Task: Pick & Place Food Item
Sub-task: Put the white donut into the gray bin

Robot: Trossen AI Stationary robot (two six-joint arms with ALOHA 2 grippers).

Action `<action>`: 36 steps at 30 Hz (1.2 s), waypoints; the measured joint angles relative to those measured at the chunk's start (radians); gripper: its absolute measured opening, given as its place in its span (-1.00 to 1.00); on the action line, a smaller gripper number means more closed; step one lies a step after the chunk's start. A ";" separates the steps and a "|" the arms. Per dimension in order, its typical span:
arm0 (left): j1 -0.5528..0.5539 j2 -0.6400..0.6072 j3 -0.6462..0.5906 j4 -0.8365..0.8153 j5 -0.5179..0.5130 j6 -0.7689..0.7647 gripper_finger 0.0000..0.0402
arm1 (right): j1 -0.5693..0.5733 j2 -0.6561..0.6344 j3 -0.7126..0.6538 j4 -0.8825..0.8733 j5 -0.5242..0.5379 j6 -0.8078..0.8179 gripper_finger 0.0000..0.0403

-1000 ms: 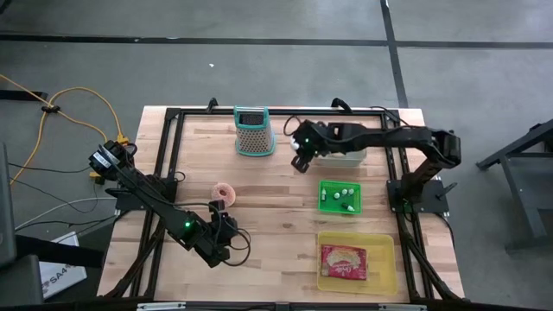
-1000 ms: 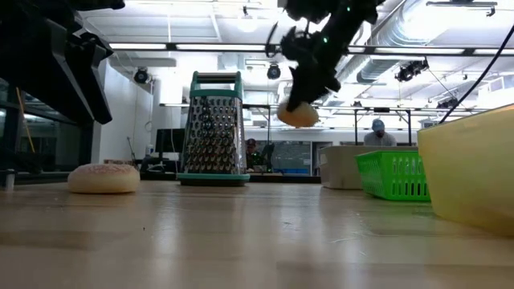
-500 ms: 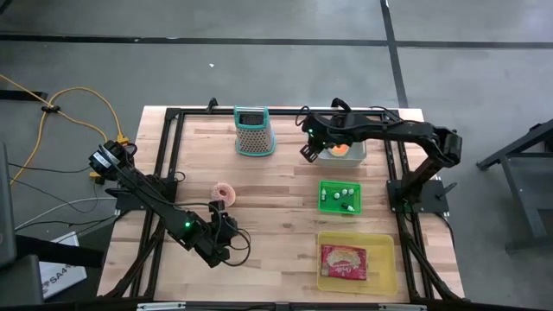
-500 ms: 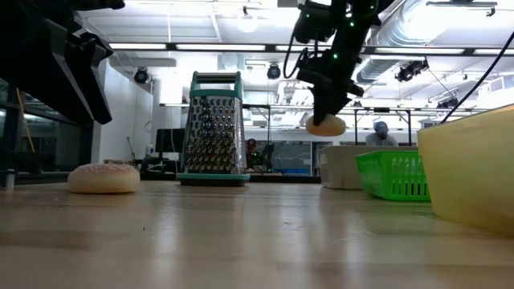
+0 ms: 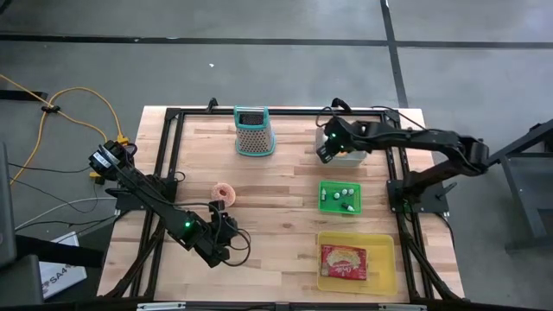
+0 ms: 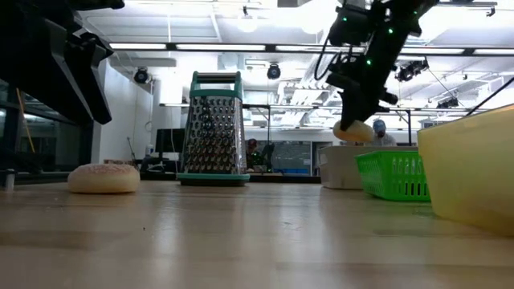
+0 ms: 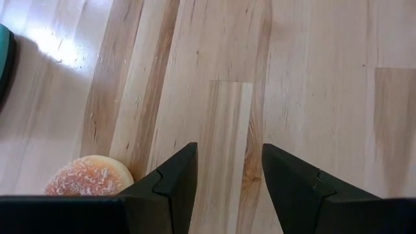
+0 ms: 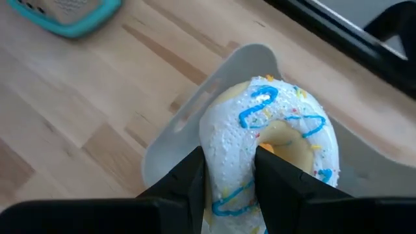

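Observation:
A doughnut with white icing and blue squiggles (image 8: 273,130) hangs in my right gripper (image 8: 227,159), which is shut on it over the white tub (image 8: 188,117) at the table's far right. In the low view the doughnut (image 6: 354,131) is just above the tub (image 6: 339,168). A second, pink-sugared doughnut (image 5: 224,191) lies flat on the wood at the left. My left gripper (image 7: 229,182) hovers open just on the near side of it, nothing between its fingers. My right gripper pinches one side of the doughnut's ring (image 8: 231,140) between its two fingers. One finger (image 8: 192,172) is on the outer rim and the other (image 8: 276,172) is at the hole. The fingers slant down from above. The doughnut is lifted clear, tilted, over the tub.
A teal-framed grater (image 5: 254,131) stands at the far middle. A green basket (image 5: 340,197) sits on the near side of the tub, and a yellow tray (image 5: 380,250) with a red packet is at the near right. Black frame rails edge the table.
My right gripper has carried the iced doughnut toward the table's right edge and a little down, from beside the grater to above the white tub, rolling its wrist on the way. The doughnut has stayed in the hold.

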 joint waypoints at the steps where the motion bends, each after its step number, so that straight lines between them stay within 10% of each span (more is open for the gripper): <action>1: 0.000 0.000 0.000 0.000 0.000 0.000 -0.19 | 0.000 -0.010 -0.022 0.031 -0.010 0.002 -0.47; 36: 0.000 0.000 0.000 0.008 0.001 -0.004 -0.19 | -0.049 -0.009 -0.119 0.098 -0.010 0.029 -0.13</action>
